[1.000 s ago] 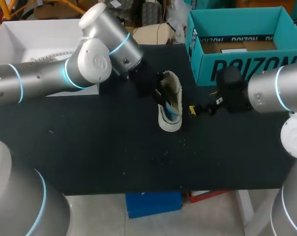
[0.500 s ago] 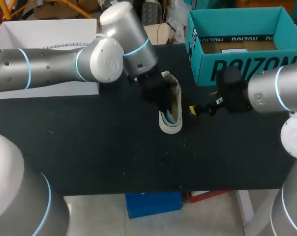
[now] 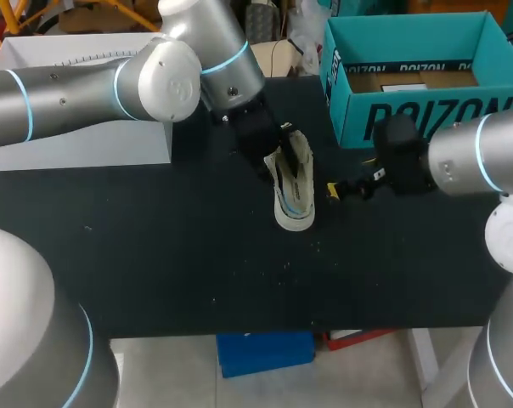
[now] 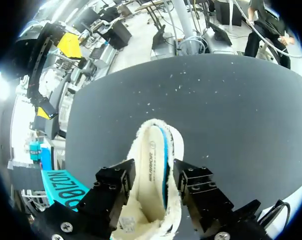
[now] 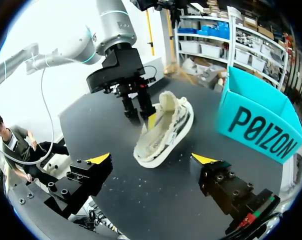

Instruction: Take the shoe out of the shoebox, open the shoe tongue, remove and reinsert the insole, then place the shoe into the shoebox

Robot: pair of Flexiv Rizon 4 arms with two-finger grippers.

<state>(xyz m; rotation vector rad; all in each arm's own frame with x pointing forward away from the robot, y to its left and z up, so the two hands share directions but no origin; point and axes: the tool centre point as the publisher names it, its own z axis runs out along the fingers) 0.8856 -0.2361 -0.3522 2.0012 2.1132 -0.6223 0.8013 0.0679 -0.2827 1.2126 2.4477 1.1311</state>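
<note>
I have the cream knit low-top shoe point(image 3: 293, 183) out of the box and lying on the black table point(image 3: 155, 255), a little right of centre in the head view, toe toward the top of the frame and heel toward the bottom. The teal cardboard shoebox point(image 3: 409, 119) stands open in the upper right, well apart from it.

My left gripper point(image 3: 272, 161) comes in from the upper left and sits right at the tongue end of the opening. Its own wrist camera looks straight down into the collar, with the shoe's mouth ahead of it. From these views I cannot tell whether that pincer is closed on the tongue or only resting against it.

My right gripper point(image 5: 151, 160) is spread wide with nothing between its yellow tips. It hovers just beside the shoe, level with its heel half, at centre right of the head view.

The white insole with a blue edge point(image 4: 161, 167) shows inside the opening, apparently seated.

I judge the shoe to be light and the fleecy upper soft, so a squeeze on the collar would just fold it. The rubber sole rim looks the stiffer part, and I would pin that from the sides with the right arm. The insole should be thin and floppy, best pinched at its heel end and drawn out slowly so it does not snag.
</note>
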